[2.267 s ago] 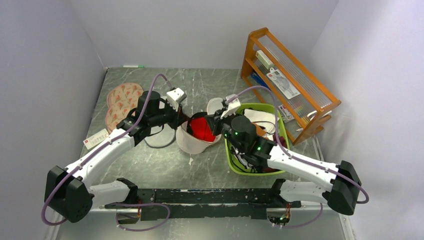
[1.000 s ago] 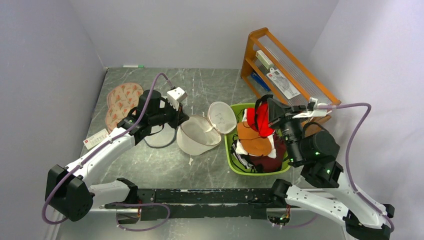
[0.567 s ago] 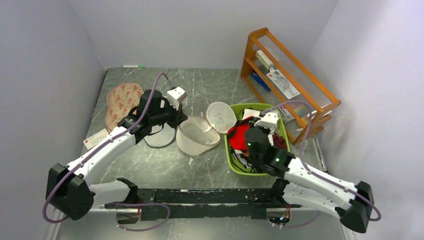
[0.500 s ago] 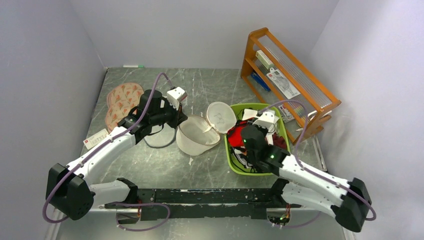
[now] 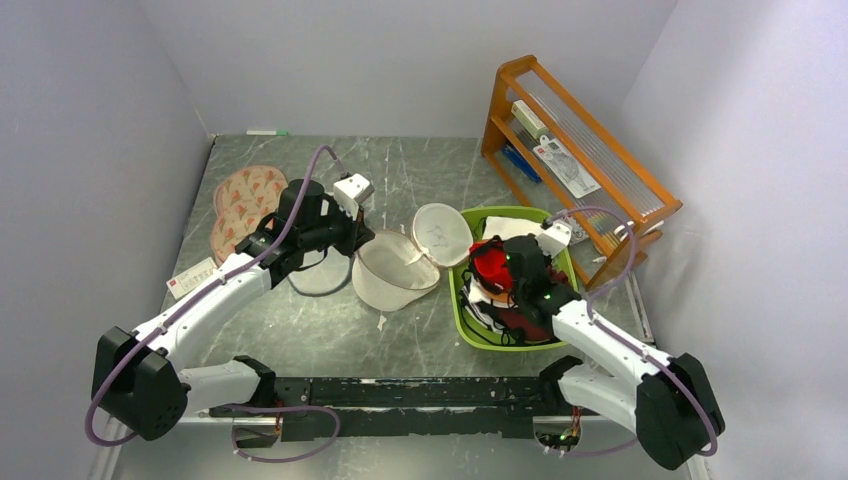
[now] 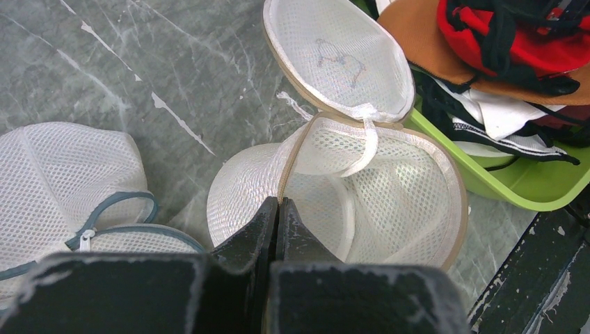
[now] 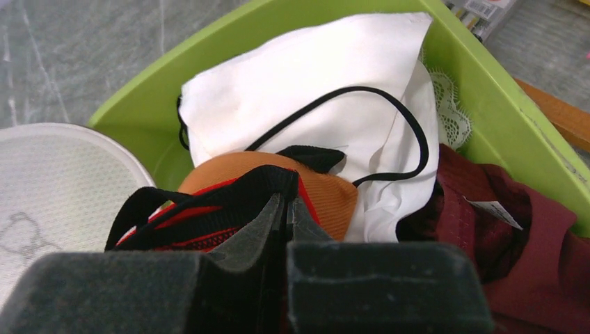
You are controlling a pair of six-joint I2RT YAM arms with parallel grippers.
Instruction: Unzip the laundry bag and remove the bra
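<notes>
The laundry bag (image 5: 395, 275) lies unzipped in the middle of the table. Its lid (image 5: 442, 232), with the small dark mark, is flipped back against the green basket (image 5: 462, 322). The lower half (image 6: 389, 202) shows only mesh inside. My left gripper (image 6: 277, 202) is shut on the bag's beige rim at the left side (image 5: 362, 243). The bra (image 5: 490, 262), red with black straps, lies on the clothes in the basket. My right gripper (image 7: 286, 200) is shut on its black-edged red band (image 7: 209, 209).
Under the bra, the basket (image 7: 487, 90) holds a white cloth (image 7: 313, 90) and a maroon cloth (image 7: 501, 223). A white mesh bag with grey trim (image 6: 62, 174) lies left of the laundry bag. Pink patterned bags (image 5: 240, 205) sit far left. A wooden rack (image 5: 580, 150) stands at the right.
The right gripper drew the bra out of the bag, raised it over the basket, then brought it down onto the clothes there. The left gripper stayed on the rim.
</notes>
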